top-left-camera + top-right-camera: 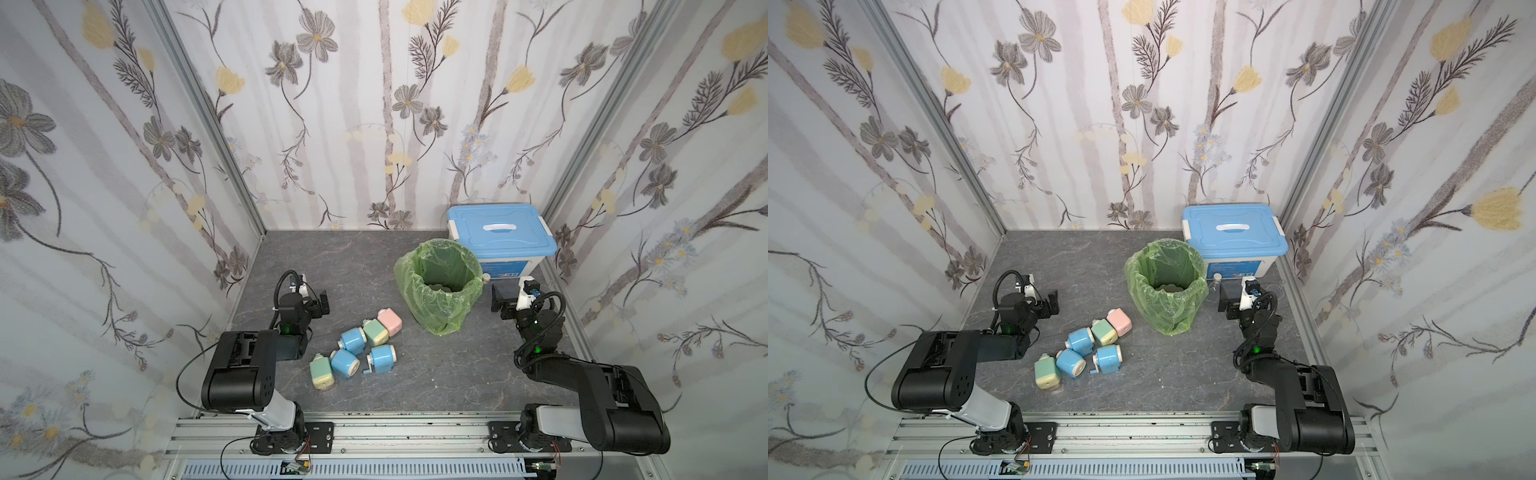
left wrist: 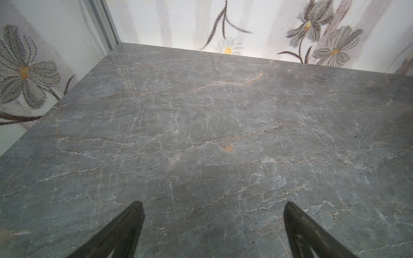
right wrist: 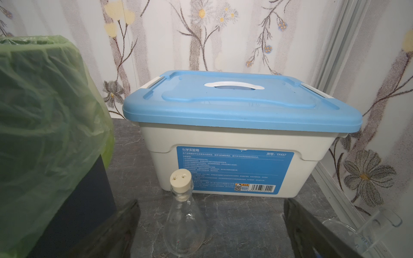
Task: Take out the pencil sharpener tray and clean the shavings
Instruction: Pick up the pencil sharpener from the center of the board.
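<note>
Pencil sharpeners (image 1: 355,343), six of them, lie bunched and touching at mid tabletop (image 1: 436,374), between the two arms. No tray is out, and no shavings can be made out at this range. Left end effector (image 2: 212,203): fingers wide apart over bare stone, holding nothing. Right end effector (image 3: 211,201): also spread and empty, facing a stoppered glass flask (image 3: 184,221) and a blue-lidded box (image 3: 241,134), with the green-bagged bin (image 1: 438,286) just beside it. Step in hand, as judged: pick one sharpener and free it from the bunch. The pink sharpener (image 1: 390,319) looks the best candidate, being at the edge of the group and nearest the bin. Suggested method: one arm clamps the body across its flat sides, the other pulls the tray straight out. Keep the tray level until it is over the bin mouth, then tip. Which face carries the tray cannot be told here. Risk: the right arm's swing could knock the flask.
</note>
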Available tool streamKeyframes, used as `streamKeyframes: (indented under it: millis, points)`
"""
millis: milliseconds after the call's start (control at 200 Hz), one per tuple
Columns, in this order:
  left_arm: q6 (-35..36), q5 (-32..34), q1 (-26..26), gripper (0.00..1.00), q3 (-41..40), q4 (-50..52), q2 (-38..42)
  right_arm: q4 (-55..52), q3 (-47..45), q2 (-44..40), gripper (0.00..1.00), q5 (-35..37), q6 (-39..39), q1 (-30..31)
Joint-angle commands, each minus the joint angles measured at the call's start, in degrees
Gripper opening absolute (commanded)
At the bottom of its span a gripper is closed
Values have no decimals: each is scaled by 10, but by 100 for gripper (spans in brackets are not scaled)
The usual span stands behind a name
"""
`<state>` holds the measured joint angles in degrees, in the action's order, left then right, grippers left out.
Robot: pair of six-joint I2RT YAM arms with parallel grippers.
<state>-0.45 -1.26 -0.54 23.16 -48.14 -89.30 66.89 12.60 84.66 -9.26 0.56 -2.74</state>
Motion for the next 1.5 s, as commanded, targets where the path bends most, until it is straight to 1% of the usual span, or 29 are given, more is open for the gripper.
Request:
streamKeyframes:
  millis: [0,35,95,130,200,245,285,360,385,430,475,510,540,575,600,619,709,739,859,909,1029,1099,1169,1309,1389,1494]
  points:
    - [-2,-2,-1,100,5,-2,2,24,3,1,100,-2,-5,0]
    - [-1,2,-1,100,7,-2,3,24,3,1,100,-2,-5,0]
    - [-3,11,0,100,21,34,14,24,3,1,100,-3,-5,0]
    - [-7,17,0,100,38,69,25,24,3,0,100,-2,-5,0]
    - [-13,31,0,100,84,171,42,23,3,0,100,-2,-5,0]
    - [-13,33,2,100,104,203,45,24,3,1,100,-2,-5,0]
    - [-11,48,6,100,110,216,47,23,3,1,100,-3,-5,0]
    - [-14,107,23,100,116,234,60,23,4,1,100,-3,-4,0]
    - [-18,138,32,100,120,243,66,24,3,0,100,-3,-4,0]
    - [-31,177,43,100,129,272,80,23,3,1,100,-3,-4,0]
    - [-56,227,53,100,138,291,92,24,3,1,100,-3,-5,0]
    - [-93,272,62,100,149,311,101,23,4,1,100,-3,-5,0]
    - [-127,290,68,100,162,344,109,24,3,1,100,-3,-4,0]
    - [-150,309,78,100,178,380,117,24,4,1,100,-2,-5,0]
    - [-173,344,88,100,192,411,120,24,4,0,100,-3,-5,0]
    - [-190,359,96,100,203,434,122,23,3,1,100,-3,-5,0]
    - [-233,435,137,100,251,539,125,24,3,1,100,-3,-4,0]
    - [-247,452,150,100,268,573,125,24,3,0,100,-3,-5,0]
    - [-276,482,199,100,315,677,119,24,3,1,100,-2,-5,0]
    - [-298,494,215,100,326,717,116,23,4,1,100,-2,-5,0]
    - [-343,480,240,100,335,775,127,22,5,2,100,-2,-6,0]
    - [-359,466,248,100,327,780,142,21,5,1,100,-12,-2,-4]
    - [-358,446,248,100,316,770,157,19,4,-2,100,-12,-7,0]
    - [-358,438,249,100,308,763,169,-1,5,-27,100,-17,-20,8]
    - [-360,440,249,100,308,767,170,-52,12,-67,100,-10,-22,14]
    - [-366,440,249,100,308,766,169,-160,19,-139,100,-10,-11,29]
